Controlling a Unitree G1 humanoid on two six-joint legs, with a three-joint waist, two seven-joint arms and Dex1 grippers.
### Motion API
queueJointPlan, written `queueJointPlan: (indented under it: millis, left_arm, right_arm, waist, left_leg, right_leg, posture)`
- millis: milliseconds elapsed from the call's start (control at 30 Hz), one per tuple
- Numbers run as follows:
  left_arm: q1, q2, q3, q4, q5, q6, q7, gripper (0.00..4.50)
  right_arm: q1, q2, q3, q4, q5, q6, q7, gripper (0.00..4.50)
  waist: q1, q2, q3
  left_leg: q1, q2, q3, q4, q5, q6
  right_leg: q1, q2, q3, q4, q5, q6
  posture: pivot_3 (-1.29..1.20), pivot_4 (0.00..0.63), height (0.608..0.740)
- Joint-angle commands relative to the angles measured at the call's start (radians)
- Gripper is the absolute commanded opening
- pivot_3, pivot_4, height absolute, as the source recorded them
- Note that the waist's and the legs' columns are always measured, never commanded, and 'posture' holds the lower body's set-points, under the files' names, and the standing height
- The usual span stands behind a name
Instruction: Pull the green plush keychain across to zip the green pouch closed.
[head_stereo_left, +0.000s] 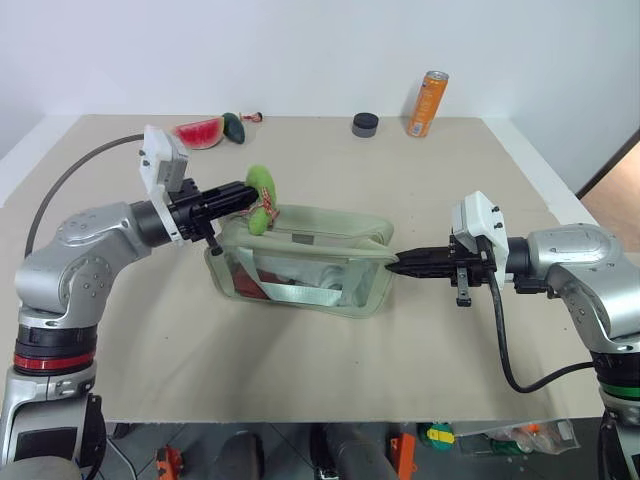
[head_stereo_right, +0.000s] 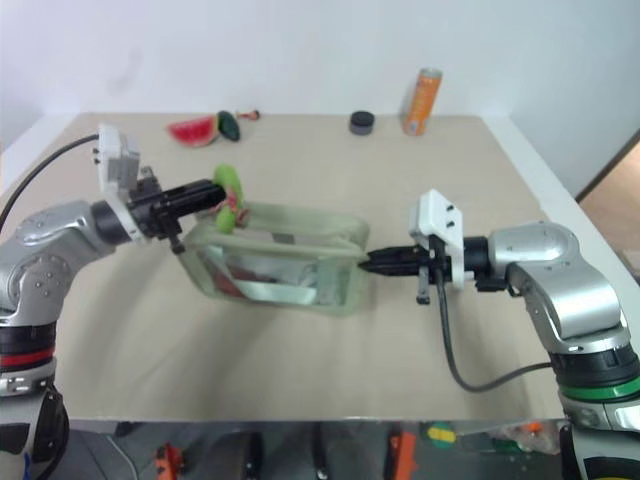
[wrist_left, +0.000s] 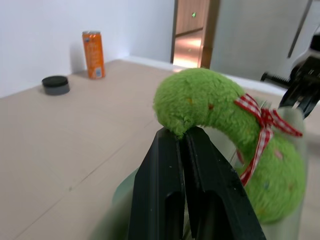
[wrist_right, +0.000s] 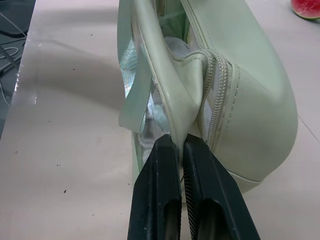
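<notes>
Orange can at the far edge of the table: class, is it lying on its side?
No, the orange can stands upright near the table's far edge, beside a small dark round object.

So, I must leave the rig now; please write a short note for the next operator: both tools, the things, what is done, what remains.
Left tool: shut on the green plush keychain, at the left end of the green pouch.
Right tool: shut on the pouch's fabric at its right end, holding it steady.
Pouch lies mid-table; its top is open.
Done: both grips taken.
Left: pull the keychain across toward the right tool until the zipper is closed, then release.
</notes>
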Motion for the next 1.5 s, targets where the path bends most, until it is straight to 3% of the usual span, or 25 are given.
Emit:
queueJointPlan:
  millis: [33, 367, 400, 567, 700, 967, 1233, 1267, 1500]
  left_arm:
    - [-0.005, 0.014, 0.018, 0.015, 0.011, -0.009, -0.009, 0.99]
    - [0.000, 0.015, 0.075, -0.009, -0.035, -0.006, -0.014, 4.40]
    - [0.003, 0.018, 0.094, -0.011, -0.045, -0.006, -0.014, 4.46]
    - [0.028, 0.053, 0.262, 0.045, -0.127, 0.000, -0.015, 4.46]
    - [0.145, 0.105, 0.301, 0.003, -0.137, -0.015, -0.098, 4.46]
    - [0.351, 0.128, 0.238, -0.091, -0.106, -0.025, -0.179, 4.46]
    - [0.361, 0.062, 0.169, -0.080, -0.072, -0.040, -0.134, 4.46]
    - [0.356, 0.059, 0.167, -0.076, -0.078, -0.038, -0.138, 3.94]
    - [0.327, 0.043, 0.184, -0.074, -0.144, -0.028, -0.162, 1.60]
  right_arm:
    - [0.006, -0.008, -0.022, -0.040, 0.012, 0.001, -0.009, 0.00]
    - [-0.016, -0.006, -0.010, -0.029, 0.008, -0.002, -0.004, 0.00]
    - [-0.017, -0.005, -0.008, -0.028, 0.007, -0.002, -0.003, 0.00]
    - [-0.022, -0.004, -0.002, -0.025, 0.006, -0.003, 0.001, 0.00]
    - [-0.029, -0.002, 0.003, -0.017, 0.002, -0.006, 0.004, 0.00]
    - [-0.034, 0.003, 0.011, -0.013, -0.001, -0.008, 0.005, 0.00]
    - [-0.041, 0.001, 0.014, -0.010, -0.001, -0.007, 0.004, 0.00]
    - [-0.041, -0.001, 0.012, -0.009, -0.001, -0.007, 0.005, 0.00]
    - [-0.031, -0.008, 0.005, -0.015, 0.000, -0.003, 0.002, 0.00]
  waist:
    - [0.000, 0.000, 0.000]
    - [0.000, 0.000, 0.000]
    - [-0.001, 0.000, 0.000]
    - [-0.003, 0.000, 0.000]
    - [-0.006, 0.000, 0.000]
    - [-0.007, 0.000, 0.000]
    - [-0.007, 0.000, 0.000]
    - [-0.007, 0.000, 0.000]
    - [-0.007, 0.000, 0.000]
  left_leg:
    - [0.000, 0.000, 0.000, 0.000, 0.000, 0.000]
    - [0.000, 0.000, 0.000, 0.000, 0.000, 0.000]
    - [0.000, 0.000, 0.000, 0.000, 0.000, 0.000]
    - [0.000, 0.001, 0.000, 0.000, 0.000, 0.000]
    - [0.000, 0.001, 0.000, -0.001, 0.000, 0.000]
    - [0.000, 0.002, 0.001, 0.000, 0.000, -0.001]
    - [0.000, 0.001, 0.001, 0.000, 0.000, 0.000]
    - [0.000, 0.001, 0.001, 0.000, 0.000, 0.000]
    - [0.000, 0.001, 0.001, 0.000, 0.000, 0.000]
  right_leg:
    - [0.000, 0.000, 0.000, 0.000, 0.000, 0.000]
    - [0.000, 0.000, 0.000, 0.000, 0.000, 0.000]
    - [0.000, 0.000, 0.000, 0.000, 0.000, 0.000]
    - [0.000, 0.000, 0.000, 0.000, 0.000, 0.000]
    - [0.000, 0.000, 0.000, 0.000, 0.000, 0.000]
    - [0.000, -0.002, 0.000, 0.000, 0.000, 0.000]
    - [0.000, 0.000, 0.000, 0.000, 0.000, 0.000]
    - [0.000, 0.000, 0.000, 0.000, 0.000, 0.000]
    - [0.000, 0.001, 0.000, 0.000, 0.000, 0.000]
  posture:
    - [0.00, 0.150, 0.740]
    - [0.00, 0.150, 0.740]
    - [0.00, 0.150, 0.740]
    - [0.00, 0.150, 0.740]
    - [0.00, 0.150, 0.740]
    - [0.00, 0.150, 0.740]
    - [0.00, 0.150, 0.740]
    - [0.00, 0.150, 0.740]
    - [0.00, 0.150, 0.740]
